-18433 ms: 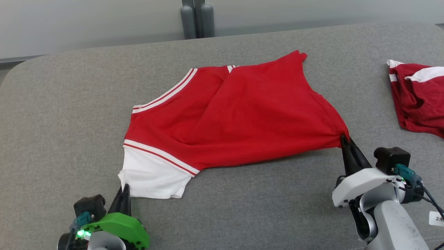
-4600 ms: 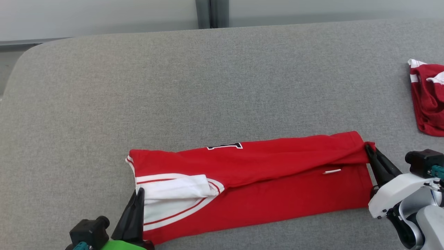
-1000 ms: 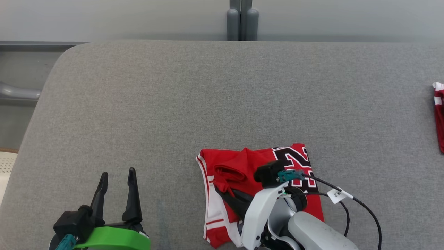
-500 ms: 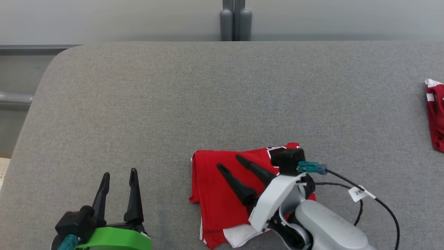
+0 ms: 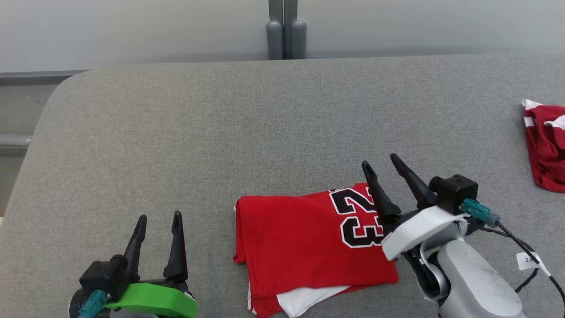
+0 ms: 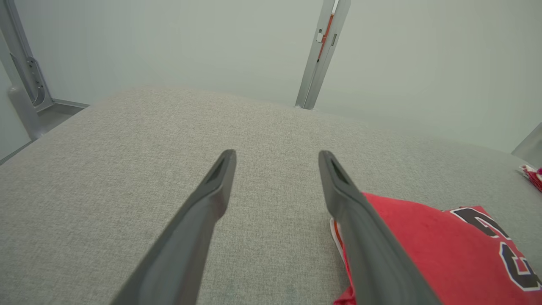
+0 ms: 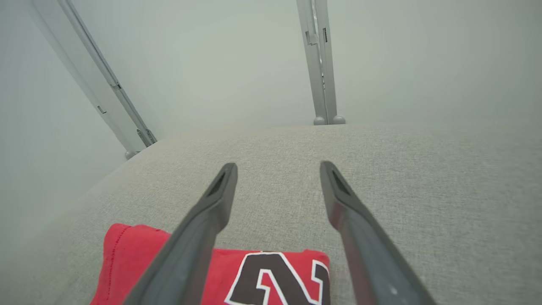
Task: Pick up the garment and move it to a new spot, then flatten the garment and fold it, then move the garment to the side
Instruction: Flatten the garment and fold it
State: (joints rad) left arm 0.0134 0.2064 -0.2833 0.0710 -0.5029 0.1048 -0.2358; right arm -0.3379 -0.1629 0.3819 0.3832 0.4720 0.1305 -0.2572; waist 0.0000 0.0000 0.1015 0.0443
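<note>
Lying folded near my edge of the grey fabric counter (image 5: 220, 132), red cloth jersey (image 5: 304, 238) with black, white-outlined "23" now face up, my right pincer (image 5: 379, 160) spread empty over its right end, clamped on it a second ago, my left pincer (image 5: 160, 215) open, well apart

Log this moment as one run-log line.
stage: fold done, side move pending | red jersey: folded, number up | left gripper: open, empty | right gripper: open, empty
</note>
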